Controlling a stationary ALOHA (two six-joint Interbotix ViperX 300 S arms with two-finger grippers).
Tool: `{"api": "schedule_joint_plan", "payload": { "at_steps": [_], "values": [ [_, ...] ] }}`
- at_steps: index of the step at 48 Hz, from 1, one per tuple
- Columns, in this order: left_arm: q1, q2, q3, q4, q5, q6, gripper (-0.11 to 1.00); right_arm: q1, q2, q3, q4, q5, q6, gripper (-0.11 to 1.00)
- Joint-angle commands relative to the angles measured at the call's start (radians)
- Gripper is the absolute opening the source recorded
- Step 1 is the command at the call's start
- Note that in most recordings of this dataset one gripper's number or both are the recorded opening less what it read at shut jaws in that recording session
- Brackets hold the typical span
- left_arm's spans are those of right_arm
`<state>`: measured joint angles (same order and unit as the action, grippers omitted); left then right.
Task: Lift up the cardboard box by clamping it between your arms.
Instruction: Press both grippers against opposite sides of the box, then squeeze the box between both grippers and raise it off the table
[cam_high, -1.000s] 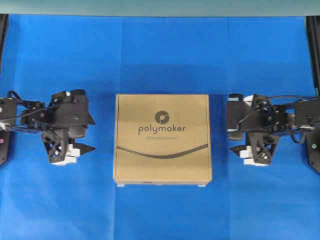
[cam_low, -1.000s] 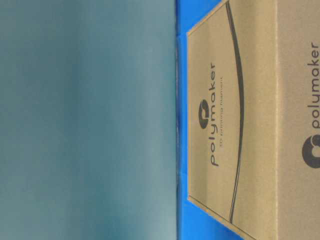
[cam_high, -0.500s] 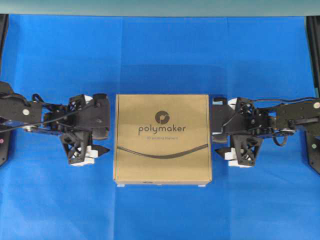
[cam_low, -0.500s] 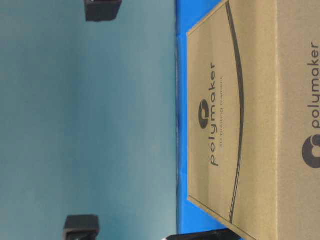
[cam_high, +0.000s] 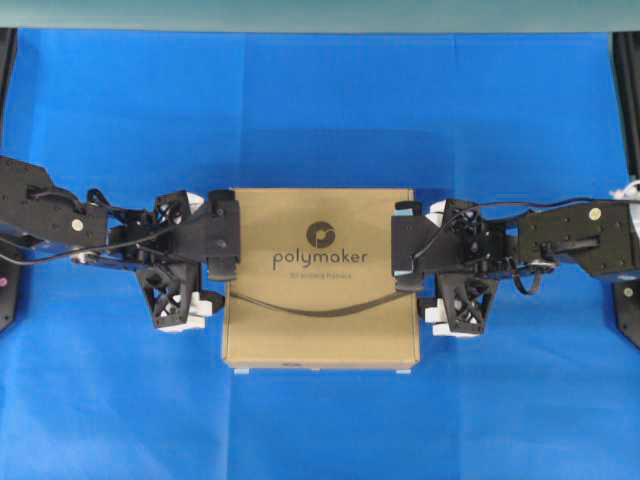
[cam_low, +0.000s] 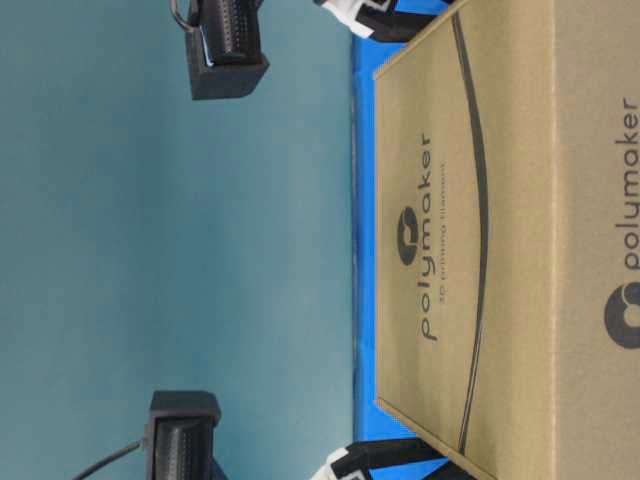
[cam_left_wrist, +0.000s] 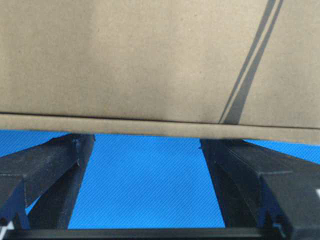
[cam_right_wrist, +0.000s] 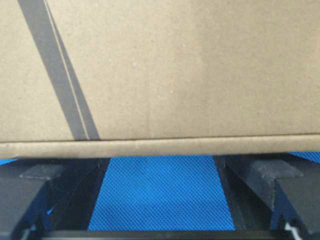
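The cardboard box (cam_high: 320, 320), flat, brown and printed "polymaker", lies in the middle of the blue cloth. It fills the right of the table-level view (cam_low: 480, 200). My left gripper (cam_high: 224, 268) is open, with its fingertips at the box's left side. My right gripper (cam_high: 412, 274) is open at the box's right side. In the left wrist view the box edge (cam_left_wrist: 150, 127) runs across both black fingers (cam_left_wrist: 50, 170). The right wrist view shows the same, the box edge (cam_right_wrist: 160, 147) above the fingers (cam_right_wrist: 260, 185). Only blue cloth lies between each pair of fingers.
The blue cloth (cam_high: 320, 110) covers the whole table, with a teal wall (cam_low: 150, 250) behind it. Black arm bases stand at the left edge (cam_high: 6, 300) and the right edge (cam_high: 628, 320). Two small white tabs (cam_high: 240, 371) show under the box's front edge.
Both arms have reached inward from the sides until their open grippers meet the box's left and right sides. The box has shifted very slightly. Arm parts have entered the table-level view.
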<state>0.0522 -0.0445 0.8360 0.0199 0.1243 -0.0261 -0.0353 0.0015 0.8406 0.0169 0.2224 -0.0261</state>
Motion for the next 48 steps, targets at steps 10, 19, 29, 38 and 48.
{"api": "schedule_joint_plan", "payload": {
  "at_steps": [10,19,29,38,48],
  "values": [
    [0.008,0.017,-0.063,0.002,-0.008,0.000,0.83,0.005,-0.008,-0.025,0.002,-0.008,-0.002,0.99],
    [0.014,0.020,-0.069,0.000,-0.008,0.000,0.83,0.006,-0.008,-0.026,0.002,-0.003,0.003,0.99],
    [0.017,0.018,-0.089,0.000,-0.005,0.002,0.83,0.003,-0.012,-0.041,0.002,0.000,0.005,0.99],
    [0.018,-0.012,-0.137,0.000,0.051,0.002,0.83,0.002,-0.049,-0.080,0.002,0.069,0.008,0.99],
    [0.018,-0.100,-0.202,0.000,0.193,0.002,0.83,0.002,-0.121,-0.149,0.009,0.202,0.011,0.99]
  ]
}}
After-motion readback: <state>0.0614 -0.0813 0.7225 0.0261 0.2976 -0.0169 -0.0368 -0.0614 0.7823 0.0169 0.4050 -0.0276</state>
